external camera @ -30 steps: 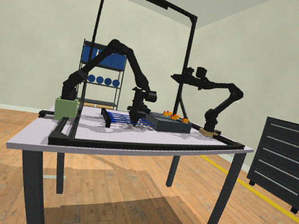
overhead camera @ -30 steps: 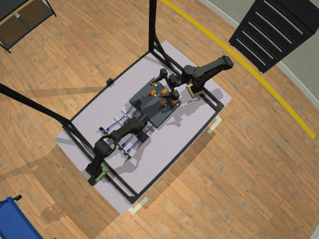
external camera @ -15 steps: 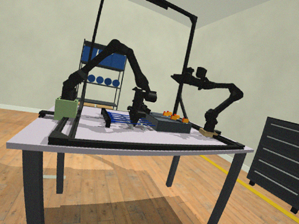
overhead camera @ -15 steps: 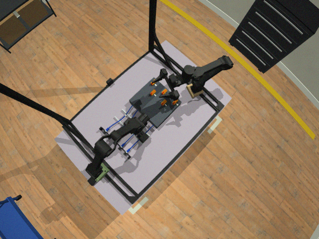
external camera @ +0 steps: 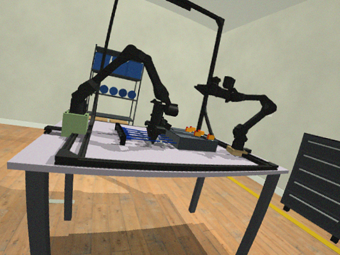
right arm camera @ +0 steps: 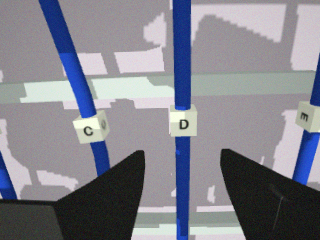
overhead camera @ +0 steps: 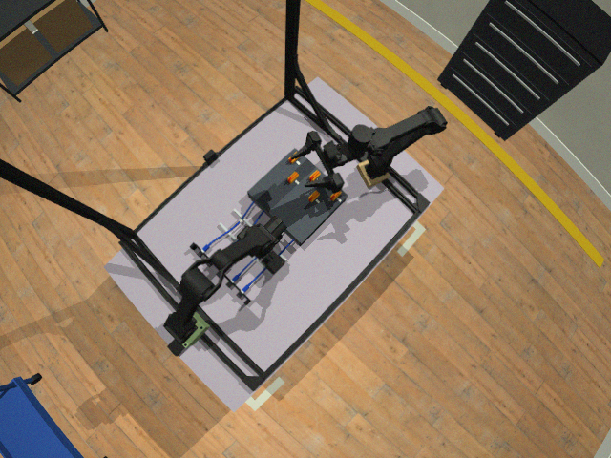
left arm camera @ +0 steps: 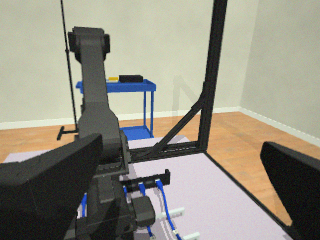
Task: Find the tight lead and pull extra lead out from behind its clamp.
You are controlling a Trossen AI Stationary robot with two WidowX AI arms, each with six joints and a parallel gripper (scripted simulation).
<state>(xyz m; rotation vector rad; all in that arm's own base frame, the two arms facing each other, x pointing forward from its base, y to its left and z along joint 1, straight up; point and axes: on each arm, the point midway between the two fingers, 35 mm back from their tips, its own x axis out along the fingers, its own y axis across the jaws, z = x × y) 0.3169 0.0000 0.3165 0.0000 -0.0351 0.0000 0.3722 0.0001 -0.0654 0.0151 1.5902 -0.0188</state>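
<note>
Blue leads run from a dark grey box point(overhead camera: 306, 227) point(external camera: 194, 144) to a black bar point(external camera: 123, 138) point(left arm camera: 145, 183). In the right wrist view, lead D point(right arm camera: 183, 170) runs straight between the fingers of my right gripper point(right arm camera: 182, 157) point(external camera: 152, 141), which is partly open and not closed on it. Lead C point(right arm camera: 82, 92) lies to the left and lead E point(right arm camera: 304, 167) to the right, each with a lettered tag. Several orange handles point(overhead camera: 314, 175) point(external camera: 199, 133) sit on the box; their letters are not readable. My left gripper point(overhead camera: 299, 172) point(external camera: 196, 87) point(left arm camera: 181, 145) is wide open and empty, high above the box.
Pale crossbars point(overhead camera: 226, 230) point(right arm camera: 250, 82) lie under the leads. The right arm point(overhead camera: 242, 251) point(left arm camera: 95, 125) reaches over the leads and hides part of them in the top view. A black frame point(overhead camera: 321, 315) point(external camera: 170, 166) runs around the table.
</note>
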